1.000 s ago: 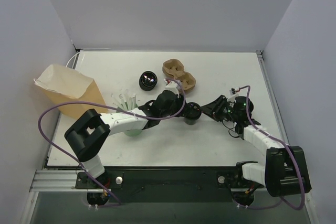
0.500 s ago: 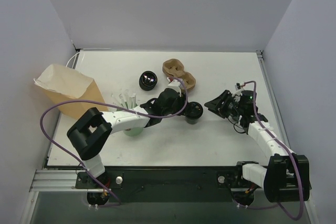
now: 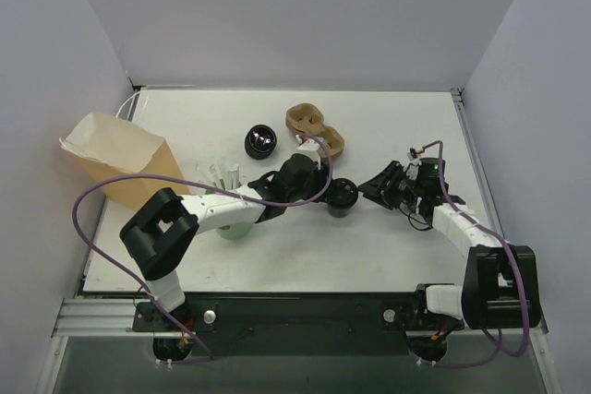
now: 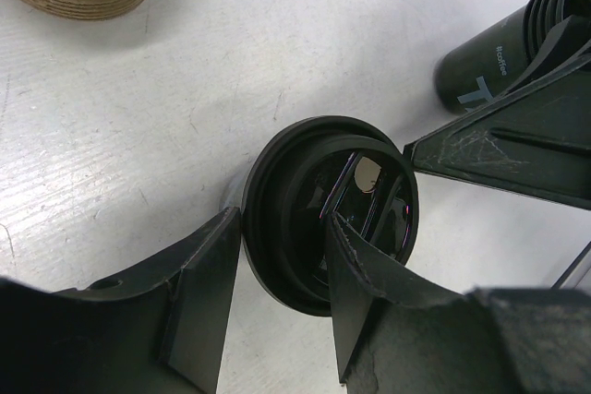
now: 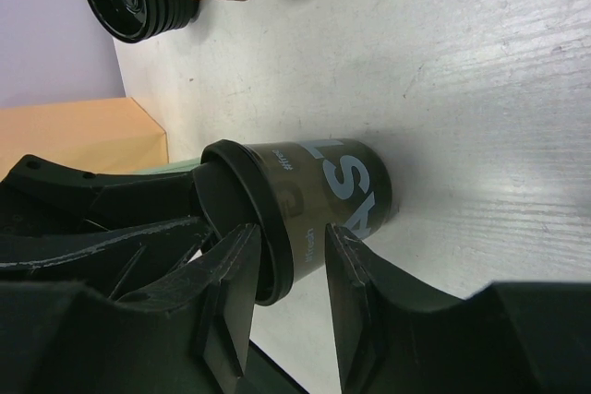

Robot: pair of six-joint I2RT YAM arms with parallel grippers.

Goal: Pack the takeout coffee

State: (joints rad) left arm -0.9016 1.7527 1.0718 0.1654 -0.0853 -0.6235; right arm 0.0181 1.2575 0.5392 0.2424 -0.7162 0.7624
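The takeout coffee (image 5: 346, 186) stands upright on the table (image 3: 397, 126), near the cardboard carrier (image 3: 315, 129); the left gripper (image 4: 284, 228) hangs over its lid (image 4: 305, 159), jaws spread and gripping nothing; the right gripper (image 5: 294, 237) sits at the cup's side, likewise unclenched, its jaws stacked along the cup's height. One gripper probably needs to centre squarely across the cup before closing; an off-centre squeeze could tip it or pop the lid.

The takeout coffee (image 5: 343, 189) had a matt wall with pale print and a glossy, ridged black plastic lid (image 4: 288, 211). At twelve o'clock the cup carrier (image 3: 316, 129) was rough moulded pulp. At nine, the bag (image 3: 120, 159) was matt paper. The white surface (image 4: 185, 89) showed fine scratches. The left end effector (image 4: 282, 269) and right end effector (image 5: 291, 265) were matt, scuffed black plastic.
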